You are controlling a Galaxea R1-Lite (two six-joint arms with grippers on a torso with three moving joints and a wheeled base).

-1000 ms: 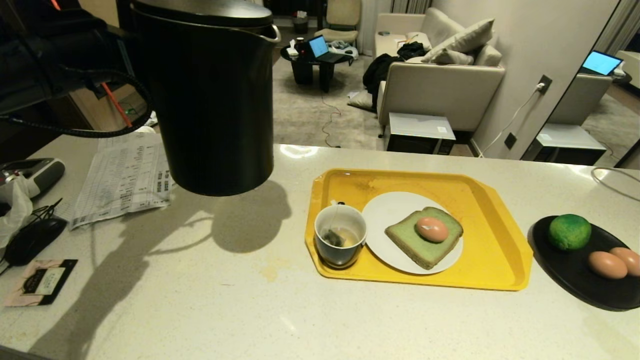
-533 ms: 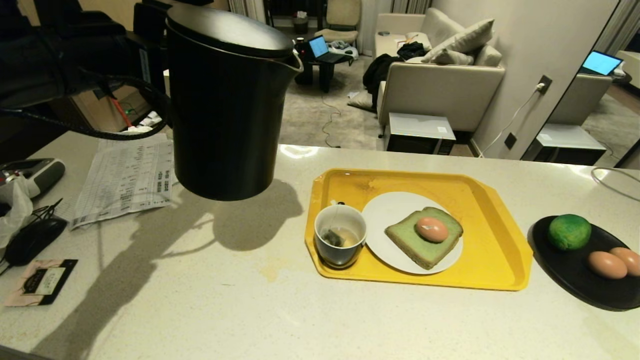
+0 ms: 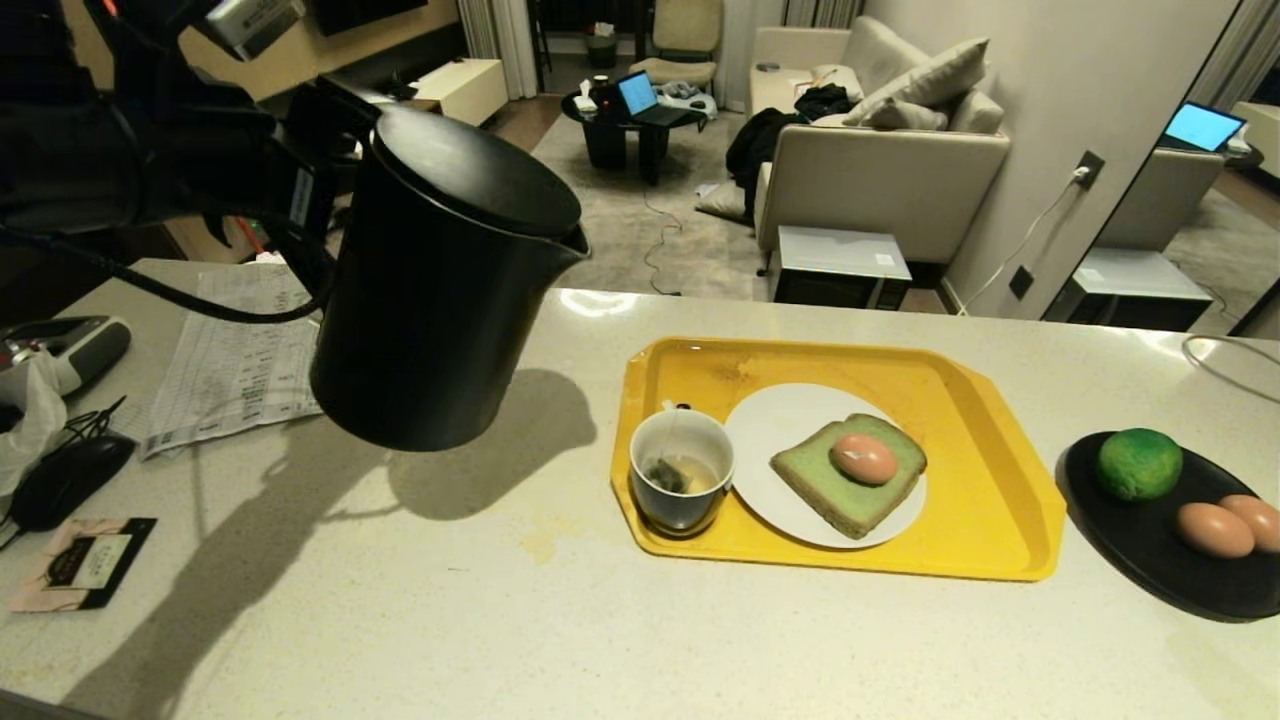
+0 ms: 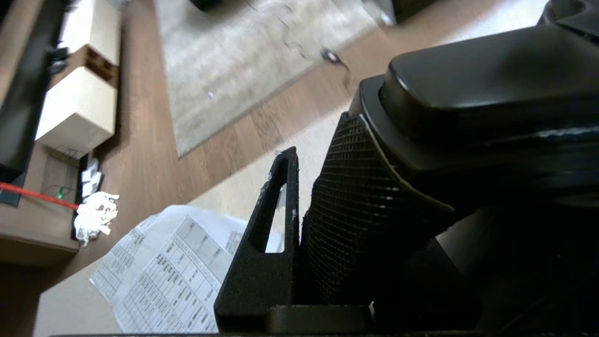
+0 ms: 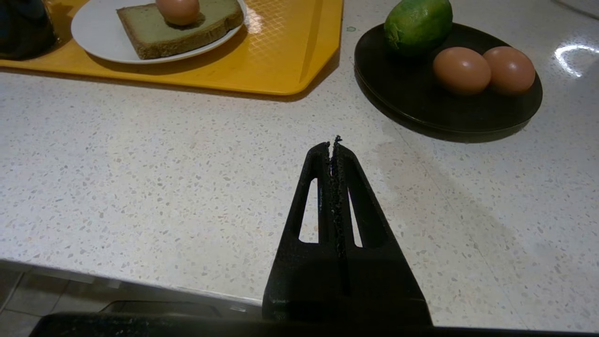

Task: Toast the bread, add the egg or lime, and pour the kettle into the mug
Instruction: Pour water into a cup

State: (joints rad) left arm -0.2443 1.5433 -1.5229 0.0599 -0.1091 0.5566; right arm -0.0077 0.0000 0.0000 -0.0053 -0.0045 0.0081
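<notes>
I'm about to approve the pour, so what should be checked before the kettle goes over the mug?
1. Left hand clamped on the kettle handle: ok.
2. Kettle spout above the mug: not ok, it hangs to the robot's left of the tray.
3. Mug upright on the tray, tea bag inside: ok.
4. Egg on the bread: ok.
5. Right hand shut, away from the tray: ok.
6. Water in the kettle: cannot tell.
</notes>
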